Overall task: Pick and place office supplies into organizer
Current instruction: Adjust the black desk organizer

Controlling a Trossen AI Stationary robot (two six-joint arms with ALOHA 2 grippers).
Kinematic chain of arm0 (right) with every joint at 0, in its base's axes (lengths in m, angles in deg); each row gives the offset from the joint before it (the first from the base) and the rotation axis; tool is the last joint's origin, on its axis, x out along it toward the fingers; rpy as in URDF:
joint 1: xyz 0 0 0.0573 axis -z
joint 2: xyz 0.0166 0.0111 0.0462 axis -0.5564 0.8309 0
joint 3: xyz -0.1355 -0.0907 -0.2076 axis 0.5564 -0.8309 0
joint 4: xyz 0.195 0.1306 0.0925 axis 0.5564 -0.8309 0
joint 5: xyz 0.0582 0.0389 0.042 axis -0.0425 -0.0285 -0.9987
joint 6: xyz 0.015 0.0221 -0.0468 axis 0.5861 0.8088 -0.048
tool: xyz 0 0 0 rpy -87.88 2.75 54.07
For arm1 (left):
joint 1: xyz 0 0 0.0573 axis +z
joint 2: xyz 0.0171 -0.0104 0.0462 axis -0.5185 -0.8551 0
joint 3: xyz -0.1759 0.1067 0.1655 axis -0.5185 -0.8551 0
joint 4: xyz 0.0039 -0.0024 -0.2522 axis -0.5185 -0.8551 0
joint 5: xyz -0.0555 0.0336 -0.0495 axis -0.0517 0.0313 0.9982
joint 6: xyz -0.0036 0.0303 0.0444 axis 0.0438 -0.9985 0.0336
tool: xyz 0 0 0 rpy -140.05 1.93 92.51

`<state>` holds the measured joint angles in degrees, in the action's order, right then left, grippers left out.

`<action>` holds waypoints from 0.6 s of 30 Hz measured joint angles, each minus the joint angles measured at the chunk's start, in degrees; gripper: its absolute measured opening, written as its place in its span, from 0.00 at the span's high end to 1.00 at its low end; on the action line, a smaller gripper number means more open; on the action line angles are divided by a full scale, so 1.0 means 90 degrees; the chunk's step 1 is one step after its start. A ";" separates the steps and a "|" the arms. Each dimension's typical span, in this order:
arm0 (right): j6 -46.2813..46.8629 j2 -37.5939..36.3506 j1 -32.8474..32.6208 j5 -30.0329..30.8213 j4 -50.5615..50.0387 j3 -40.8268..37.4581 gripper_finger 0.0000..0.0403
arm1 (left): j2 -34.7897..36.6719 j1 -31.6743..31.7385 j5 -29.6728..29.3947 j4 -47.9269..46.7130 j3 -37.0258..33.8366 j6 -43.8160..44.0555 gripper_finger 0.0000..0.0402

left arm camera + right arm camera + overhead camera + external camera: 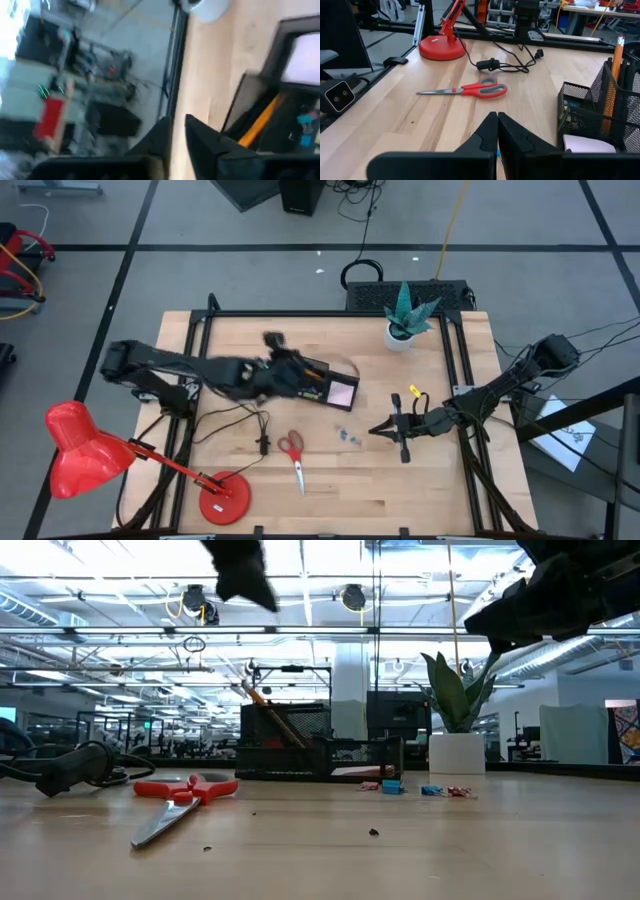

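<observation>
The black mesh organizer (322, 383) stands mid-table with an orange pencil (266, 708) leaning in its taller part and a pink sticky-note pad (343, 393) in the flat part. Red-handled scissors (294, 451) lie flat nearer the front edge. Tiny blue clips (347, 434) lie to their right, and a small yellow tag is on my right arm's cable. My left gripper (178, 137) is raised above the organizer's left end, blurred, its fingers a narrow gap apart with nothing between. My right gripper (385, 428) hangs shut and empty just right of the clips.
A white plant pot (401, 336) stands at the far edge. A red desk lamp (85, 450) has its base (222, 500) at the front left corner. A black cable with a plug (262, 442) lies left of the scissors. Bare wood lies at the front right.
</observation>
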<state>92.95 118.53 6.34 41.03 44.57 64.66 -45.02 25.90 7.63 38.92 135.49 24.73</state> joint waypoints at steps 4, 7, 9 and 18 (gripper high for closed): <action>0.0036 0.0002 -0.0001 -0.0003 -0.0039 0.0000 0.99 | 0.1041 0.0963 0.1468 0.1313 -0.1276 0.0181 0.98; 0.0033 0.0002 -0.0001 -0.0002 -0.0024 -0.0015 0.99 | 0.1631 0.1701 0.3027 0.2785 -0.2487 0.0113 0.97; 0.0031 0.0000 0.0000 -0.0001 0.0065 -0.0063 0.99 | 0.1921 0.2123 0.3863 0.3688 -0.3223 0.0135 0.96; -0.0041 0.0002 0.0137 0.0031 0.0177 -0.0100 0.99 | 0.1921 0.3361 0.4967 0.5911 -0.4833 0.1269 0.98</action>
<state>92.58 118.55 7.57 41.30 46.17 63.76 -27.73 56.15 52.33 92.12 92.00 36.15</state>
